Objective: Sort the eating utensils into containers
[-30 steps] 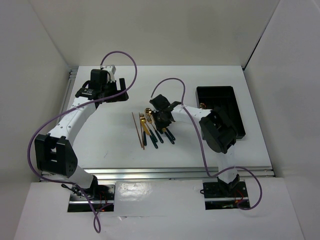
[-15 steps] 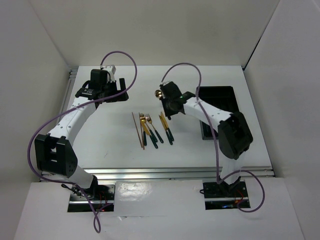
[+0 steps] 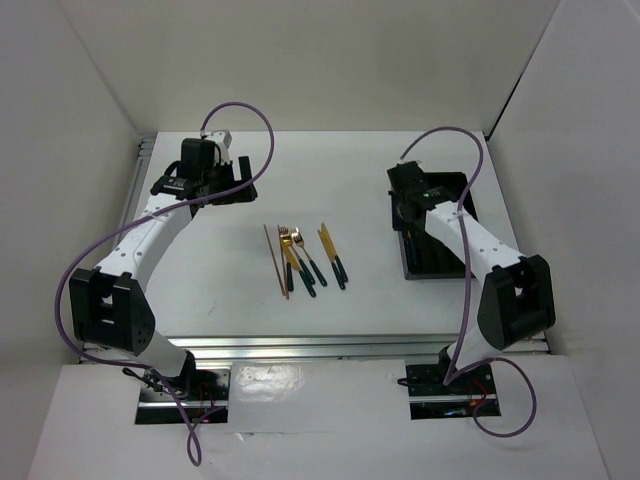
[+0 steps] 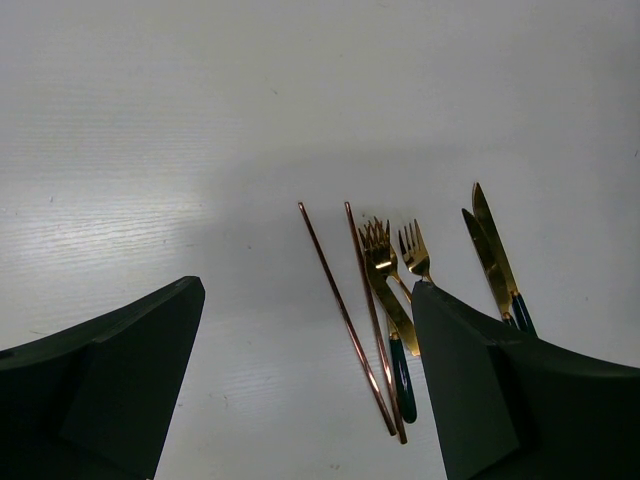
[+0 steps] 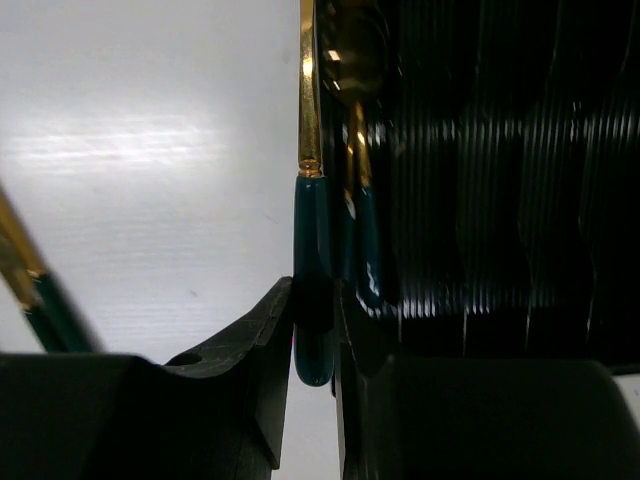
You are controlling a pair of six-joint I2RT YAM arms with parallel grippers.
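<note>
**A:** Overhead first. Where is everything sitting?

**B:** The right gripper (image 3: pixel 405 205) is hanging over the left rim of the black tray (image 3: pixel 472 215). The left gripper (image 3: pixel 215 182) is idling at the far left, well apart from the pile. Chopsticks (image 3: pixel 276 262), forks (image 3: pixel 289 240) and knives (image 3: pixel 331 246) are lying loose on the table (image 3: pixel 200 290).

**A:** Left wrist?

**B:** The left gripper (image 4: pixel 308 290) is standing wide apart and holding nothing. It is looking down on the chopsticks (image 4: pixel 345 310), three forks (image 4: pixel 385 255) and three knives (image 4: pixel 490 250). Its own finger is hiding most of their handles.

**A:** Right wrist?

**B:** The right gripper (image 5: pixel 315 300) is clamping the teal handle of one utensil (image 5: pixel 311 230), right at the tray's (image 5: pixel 520 200) left wall. The head is running out of frame, so I am not calling it spoon or fork. A gold and teal shape beside it may be a second piece or a reflection; I cannot tell.

**A:** Handling?

**B:** I am judging it light, stiff and glossy, so likely slippery. A grip at mid-handle would stop it pivoting. The chopsticks are looking thin and flat, so awkward to pinch.
</note>
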